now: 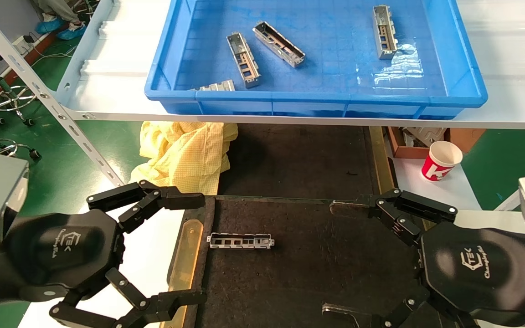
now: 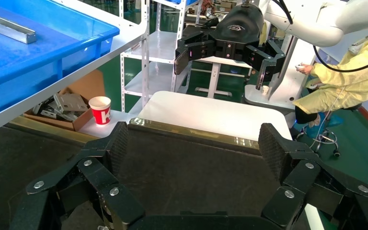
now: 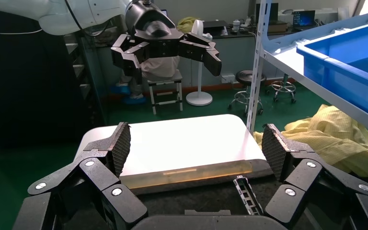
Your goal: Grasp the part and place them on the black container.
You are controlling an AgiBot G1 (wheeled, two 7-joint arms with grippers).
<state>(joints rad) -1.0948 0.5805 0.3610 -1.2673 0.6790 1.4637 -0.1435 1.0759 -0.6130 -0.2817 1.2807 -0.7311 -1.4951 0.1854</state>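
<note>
One silver-grey part [image 1: 240,241] [image 3: 247,194] lies flat on the black container [image 1: 317,264] near its left side. Several more parts [image 1: 243,59] lie in the blue bin on the shelf above. My left gripper [image 1: 194,249] hovers open at the container's left edge, a little left of the lying part, with nothing between its fingers. At the container's right side my right gripper [image 1: 335,259] is open and empty too. The left wrist view shows my left gripper [image 2: 195,143] over bare black felt [image 2: 191,177]. The right wrist view shows my right gripper [image 3: 196,143] with the part just inside one finger.
The blue bin [image 1: 463,68] sits on a white shelf overhanging the container's far end, with a slanted shelf upright [image 1: 39,91] at the left. A yellow cloth [image 1: 185,155] lies beyond the left gripper. A red-and-white paper cup [image 1: 440,160] and a cardboard box [image 1: 399,146] stand at the right.
</note>
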